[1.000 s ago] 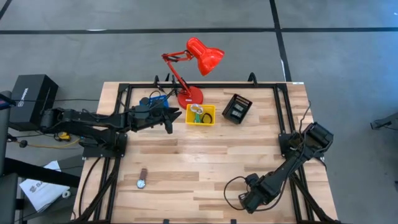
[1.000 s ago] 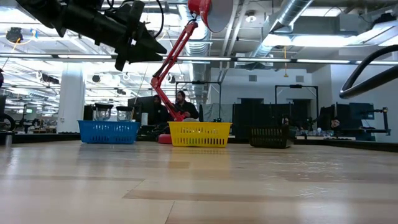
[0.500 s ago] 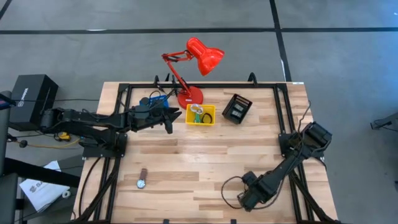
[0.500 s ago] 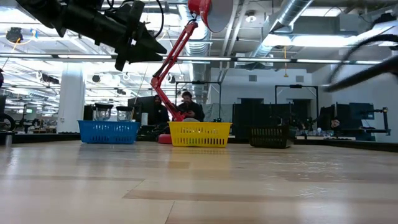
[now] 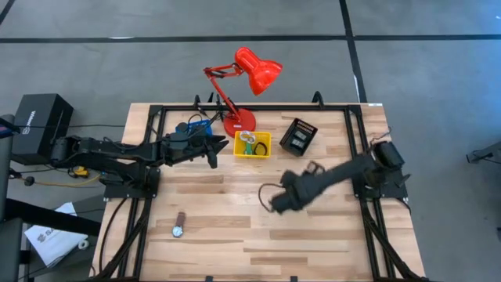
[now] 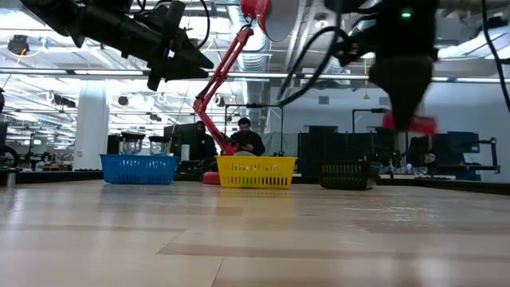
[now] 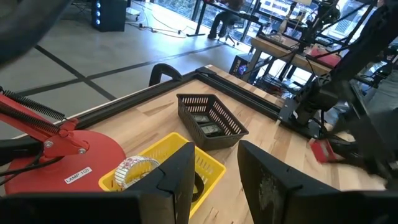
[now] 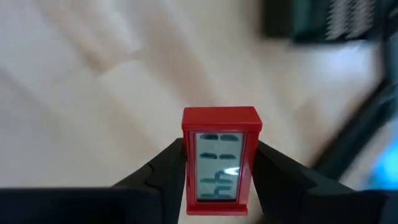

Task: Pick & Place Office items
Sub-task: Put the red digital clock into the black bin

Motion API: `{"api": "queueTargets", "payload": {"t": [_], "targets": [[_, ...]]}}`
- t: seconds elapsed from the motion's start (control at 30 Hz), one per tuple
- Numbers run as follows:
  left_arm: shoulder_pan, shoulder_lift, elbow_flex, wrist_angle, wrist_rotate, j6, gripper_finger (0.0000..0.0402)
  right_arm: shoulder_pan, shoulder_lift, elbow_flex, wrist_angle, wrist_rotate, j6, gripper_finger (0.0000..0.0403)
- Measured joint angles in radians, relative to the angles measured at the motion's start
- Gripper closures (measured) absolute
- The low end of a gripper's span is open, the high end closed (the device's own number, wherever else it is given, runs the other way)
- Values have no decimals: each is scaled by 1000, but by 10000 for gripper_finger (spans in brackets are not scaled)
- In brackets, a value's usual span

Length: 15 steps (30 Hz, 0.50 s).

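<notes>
Right end effector [image 8: 221, 171] is clamped on the small red rectangle [image 8: 221, 160], its two dark fingers pressing the narrow sides so the pale face with its printed marks stays clear; gripping across the short width looks like the steadiest hold on so slim a piece. From the overhead camera that end effector [image 5: 279, 200] hangs above the middle of the wooden surface [image 5: 235, 235], carrying the piece well clear of the boards, at about five o'clock from the yellow tray [image 5: 252, 144] and six o'clock from the black tray [image 5: 298, 136], presumably bound for one of them. Left end effector [image 5: 213, 150] waits at nine o'clock of the yellow tray, fingers apart on nothing. A wristwatch [image 5: 178, 227] lies near the surface's seven-o'clock corner, not yet collected.
</notes>
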Motion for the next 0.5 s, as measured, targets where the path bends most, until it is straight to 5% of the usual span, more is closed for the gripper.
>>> {"api": "queueTargets", "payload": {"t": [0.17,0.33,0.5], "targets": [[0,0,0,0,0,0,284,-177,-12,58,-69,131,-290,238],[0,0,0,0,0,0,284,-335,-75,24,72,239,-479,250],[-7,0,0,-8,7,0,284,-498,-152,-87,341,143,-688,254]]}}
